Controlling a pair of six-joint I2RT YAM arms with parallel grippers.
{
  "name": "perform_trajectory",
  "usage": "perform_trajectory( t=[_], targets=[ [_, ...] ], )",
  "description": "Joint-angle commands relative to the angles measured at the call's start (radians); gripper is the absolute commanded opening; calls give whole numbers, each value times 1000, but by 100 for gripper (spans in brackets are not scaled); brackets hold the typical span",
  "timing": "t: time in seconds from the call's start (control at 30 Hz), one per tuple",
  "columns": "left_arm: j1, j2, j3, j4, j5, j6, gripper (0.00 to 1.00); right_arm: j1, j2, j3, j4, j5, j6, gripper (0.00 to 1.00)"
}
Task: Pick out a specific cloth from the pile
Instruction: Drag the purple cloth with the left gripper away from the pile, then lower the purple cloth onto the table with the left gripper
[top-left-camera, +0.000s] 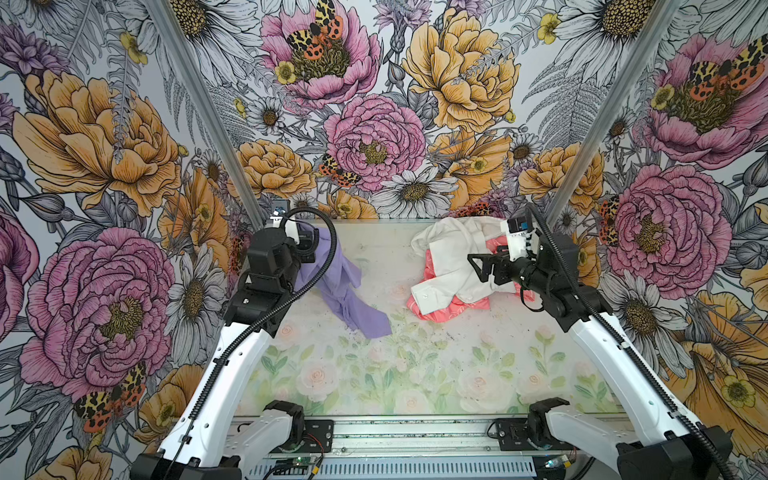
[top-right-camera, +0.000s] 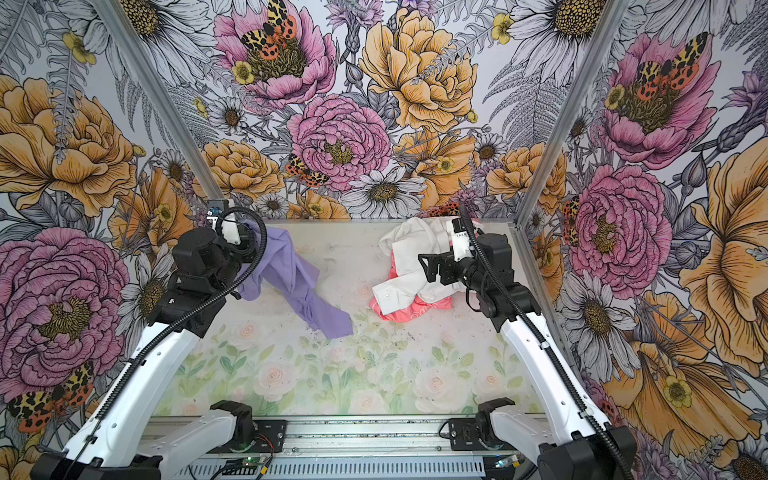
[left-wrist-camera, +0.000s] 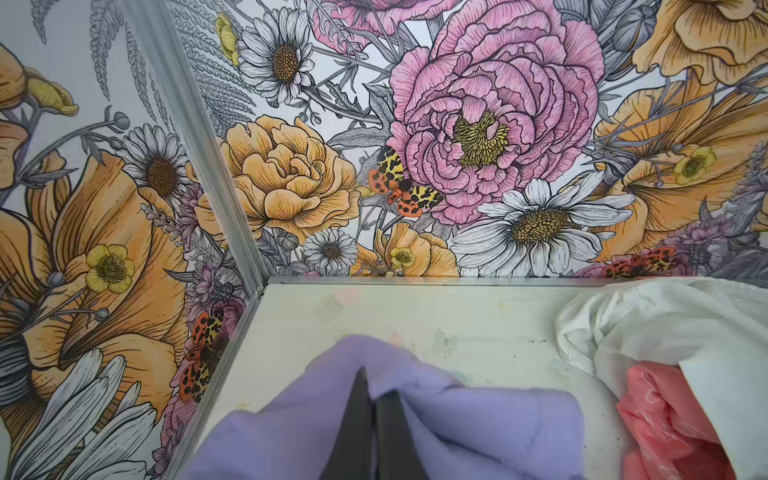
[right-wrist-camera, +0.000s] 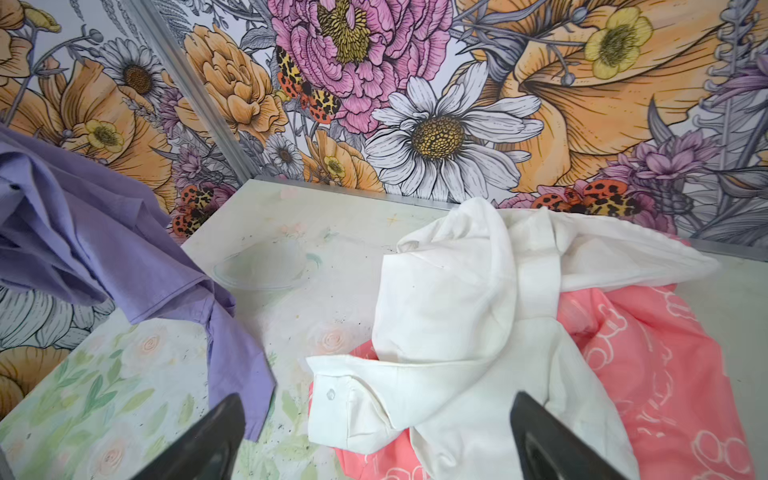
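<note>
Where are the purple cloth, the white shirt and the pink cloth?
purple cloth (top-left-camera: 338, 270), in a top view, draped middle
white shirt (right-wrist-camera: 353, 411), right wrist view, buttoned cuff
pink cloth (right-wrist-camera: 665, 365), right wrist view, patterned part

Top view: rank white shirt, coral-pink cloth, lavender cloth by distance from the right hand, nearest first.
1. white shirt: directly under the open right hand, on the right side.
2. coral-pink cloth: beneath the shirt, showing at its edges, also on the right.
3. lavender cloth: far across on the left, well apart from the other two.
</note>
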Motion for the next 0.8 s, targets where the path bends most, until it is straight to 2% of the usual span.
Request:
perform_trajectory(
  t=[0.0, 0.27, 0.4, 0.53, 0.63, 0.77],
  targets=[
    [15, -2, 70, 26, 27, -26, 0, 25, 2, 9, 42, -91, -36, 99],
    [21, 66, 234, -40, -30, 47, 0, 111, 11, 25, 46, -113, -91, 99],
    [20, 95, 312, -47, -101, 103, 0, 122, 21, 35, 46, -108, -92, 100],
    [16, 131, 384, -51, -113, 125, 0, 131, 30, 40, 49, -108, -91, 99],
    [12, 149, 364, -45, -105, 110, 0, 137, 32, 42, 51, -102, -91, 99],
    [12, 184, 267, -20, -117, 94, 0, 139, 30, 38, 52, -95, -91, 99]
  ],
)
